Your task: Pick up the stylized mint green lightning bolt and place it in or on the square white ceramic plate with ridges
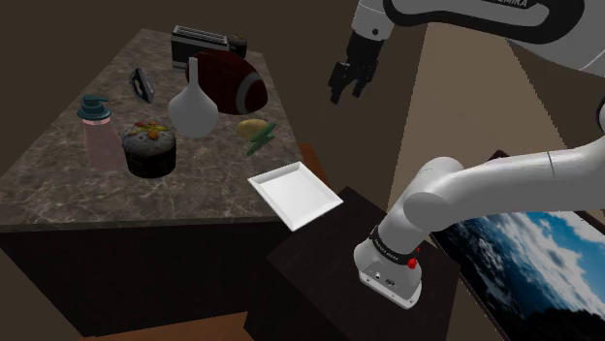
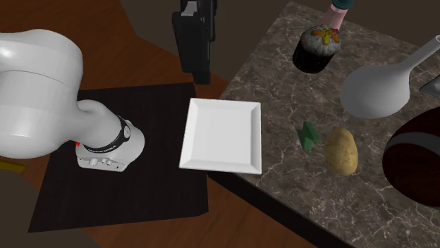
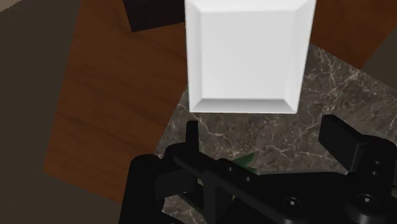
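The small green lightning bolt [image 1: 262, 143] lies on the dark marble counter [image 1: 58, 179], right beside a yellowish potato [image 1: 250, 126]. The square white plate [image 1: 294, 196] sits at the counter's corner nearest the stand and overhangs its edge. My black gripper [image 1: 350, 94] hangs high in the air, open and holding nothing, off to the shoulder view's right of the bolt. In the wrist view the fingers [image 3: 337, 137] stand wide apart, the plate [image 3: 248, 54] lies ahead, and a sliver of the green bolt [image 3: 247, 162] peeks out at the hand's body. The second exterior view has the bolt [image 2: 308, 135] between plate [image 2: 222, 134] and potato [image 2: 340, 150].
A grey vase [image 1: 192, 107], a dark red football [image 1: 231, 82], a dark round cake [image 1: 149, 150], a pink soap dispenser [image 1: 97, 131] and a toaster [image 1: 206, 44] crowd the counter beyond the bolt. A wooden floor [image 3: 108, 108] lies below the counter edge.
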Available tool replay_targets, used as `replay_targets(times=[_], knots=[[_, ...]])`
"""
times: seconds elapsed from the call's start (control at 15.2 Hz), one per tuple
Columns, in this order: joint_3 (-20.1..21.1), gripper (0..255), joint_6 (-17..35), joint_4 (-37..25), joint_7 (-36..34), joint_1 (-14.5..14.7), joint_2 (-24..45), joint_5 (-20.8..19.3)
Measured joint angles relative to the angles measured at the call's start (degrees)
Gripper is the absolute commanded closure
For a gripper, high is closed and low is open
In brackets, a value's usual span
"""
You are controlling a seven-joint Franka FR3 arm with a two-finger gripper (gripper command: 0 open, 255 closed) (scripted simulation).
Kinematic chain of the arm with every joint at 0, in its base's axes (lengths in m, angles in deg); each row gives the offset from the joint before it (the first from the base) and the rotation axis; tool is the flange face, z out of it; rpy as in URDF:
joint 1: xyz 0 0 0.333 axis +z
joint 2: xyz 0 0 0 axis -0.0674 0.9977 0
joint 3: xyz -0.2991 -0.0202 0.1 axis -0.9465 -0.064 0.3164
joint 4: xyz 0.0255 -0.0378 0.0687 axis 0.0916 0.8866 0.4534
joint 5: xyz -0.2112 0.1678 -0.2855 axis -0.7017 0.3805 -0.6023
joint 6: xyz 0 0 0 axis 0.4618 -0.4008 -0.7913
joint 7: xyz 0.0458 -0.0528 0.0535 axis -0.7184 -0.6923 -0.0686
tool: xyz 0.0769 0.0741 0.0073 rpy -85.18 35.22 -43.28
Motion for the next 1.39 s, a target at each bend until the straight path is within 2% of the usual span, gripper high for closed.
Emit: replay_targets(times=[0.2,0.66,1.12,1.39], knots=[[-1.0,0,1.9,-0.2,2.2,0.4,2.4,-0.7],[-6.1,0,12.1,-2.4,14.9,2.6,16.1,-3.2],[-9.1,0,20.4,-9.4,27.6,4.9,32.7,-3.0],[-9.4,0,23.8,-13.4,34.3,5.9,41.2,-2.2]])
